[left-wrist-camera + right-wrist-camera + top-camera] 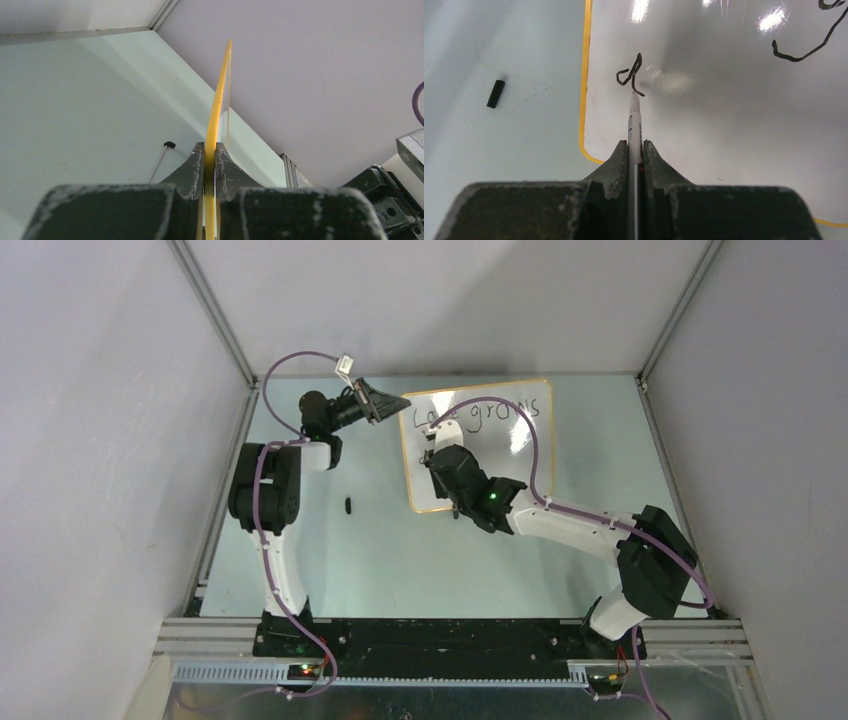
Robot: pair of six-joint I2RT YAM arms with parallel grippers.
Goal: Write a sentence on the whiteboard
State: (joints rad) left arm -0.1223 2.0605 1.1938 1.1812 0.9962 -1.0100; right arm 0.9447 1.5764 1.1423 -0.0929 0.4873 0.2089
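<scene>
Right claw [636, 149] pinches the marker [634, 117], tip on the whiteboard [724, 130]; left claw [210, 152] clamps its 10 o'clock corner. Push too hard and it could twist, wrecking the sentence [497, 417].

Two arms, left arm [270, 490] and right arm [570, 525], stood on one bench [400, 560], carrying two claws, left claw [210, 150] and right claw [635, 147]. There was one whiteboard [495, 455], one marker [634, 130], one loose cap [348, 505] and two lines of writing [495, 412].

Overhead plus wrist close-ups, whiteboard [500, 455] shared
</scene>
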